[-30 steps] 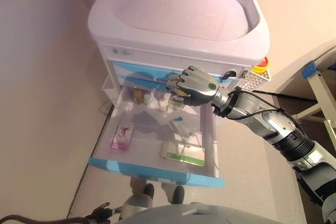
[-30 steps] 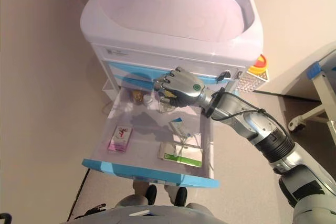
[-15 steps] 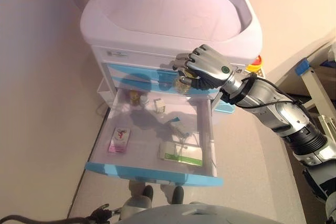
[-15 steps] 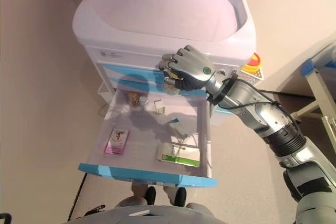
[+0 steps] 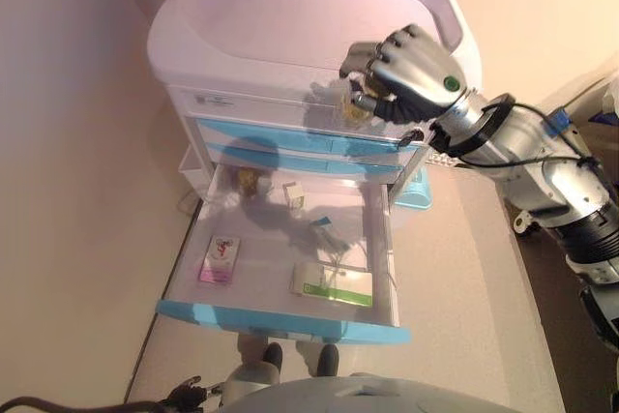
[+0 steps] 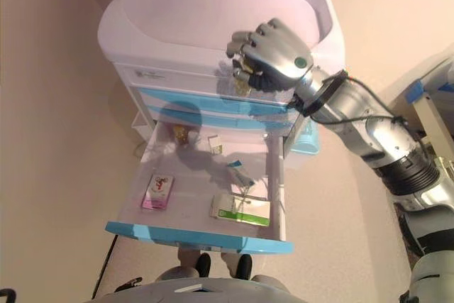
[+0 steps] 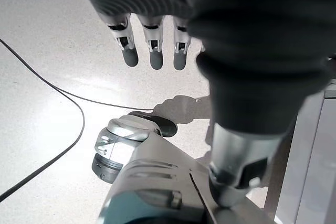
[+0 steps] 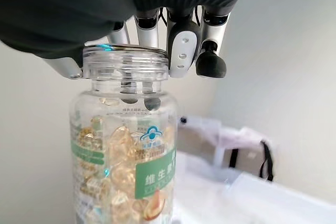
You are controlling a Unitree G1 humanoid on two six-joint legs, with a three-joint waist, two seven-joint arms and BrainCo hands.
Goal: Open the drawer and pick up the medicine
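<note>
Gripping a clear bottle (image 8: 123, 145) of amber capsules, the right robot hand (image 5: 411, 70) is holding it over the cart (image 5: 290, 21) top, above the open drawer (image 5: 280, 268). The left robot hand (image 7: 152, 45) is hanging relaxed, fingers straight, over the floor.

Open drawer (image 5: 379, 239) below cart top (image 5: 290, 16) — boxes (image 5: 334, 283) inside, bottle (image 5: 359, 103) above.

Warm, soft overhead light throws blurred shadows below the fingers (image 5: 360, 57) onto the drawer (image 5: 280, 311) and cart front (image 5: 290, 128).
</note>
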